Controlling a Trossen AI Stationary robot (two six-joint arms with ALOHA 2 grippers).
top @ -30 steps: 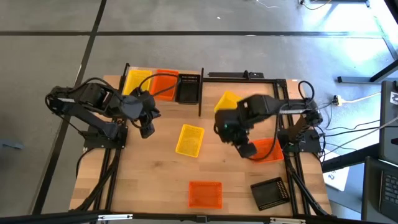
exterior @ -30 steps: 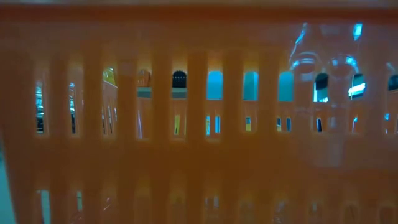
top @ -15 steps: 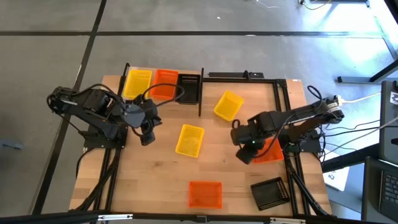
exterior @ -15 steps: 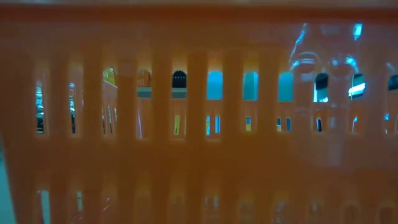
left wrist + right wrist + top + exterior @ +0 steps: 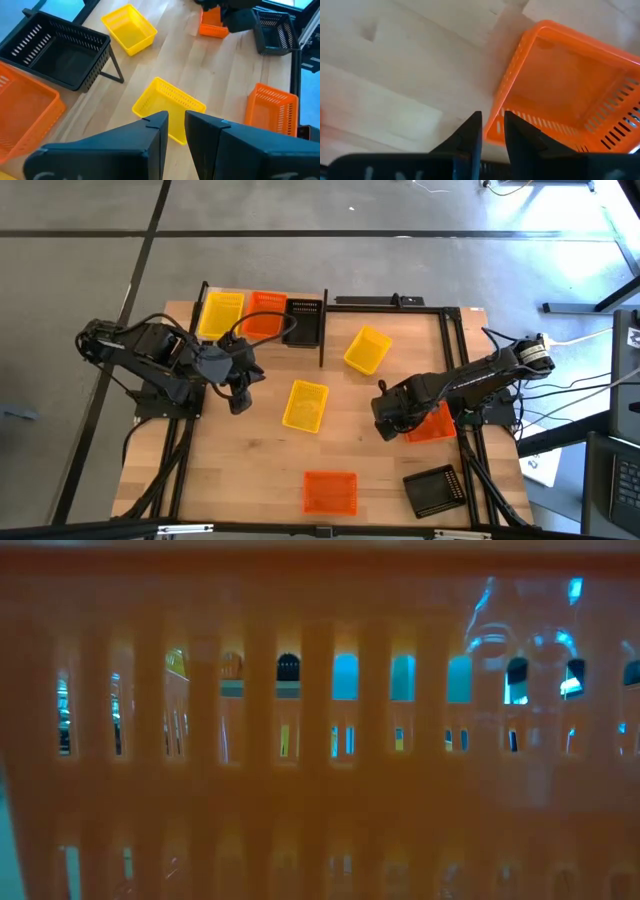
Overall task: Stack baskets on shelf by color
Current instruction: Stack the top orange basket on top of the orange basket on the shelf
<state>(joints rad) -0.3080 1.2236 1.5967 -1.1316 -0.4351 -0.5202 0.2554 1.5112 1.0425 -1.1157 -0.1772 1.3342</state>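
Observation:
The shelf (image 5: 322,330) stands at the far left and holds a yellow basket (image 5: 221,313), an orange one (image 5: 264,312) and a black one (image 5: 303,322). Loose on the table lie two yellow baskets (image 5: 306,405) (image 5: 367,350), two orange ones (image 5: 330,492) (image 5: 437,425) and a black one (image 5: 435,490). My right gripper (image 5: 492,126) points down over the left end of the right-hand orange basket (image 5: 565,95), its fingers slightly apart with the basket's corner below the gap. My left gripper (image 5: 176,129) hovers before the shelf, open and holding nothing, slanting toward the middle yellow basket (image 5: 167,107).
An orange basket's slotted wall (image 5: 320,740) fills the low view and hides nearly everything behind it. Black frame rails (image 5: 452,360) run along the table's right side, close to my right arm. Bare wood (image 5: 240,470) lies at the near left.
My right gripper has come down from well above the table to just over the left end of the right-hand orange basket, and its wrist has rolled about a quarter turn. The baskets lie where they were.

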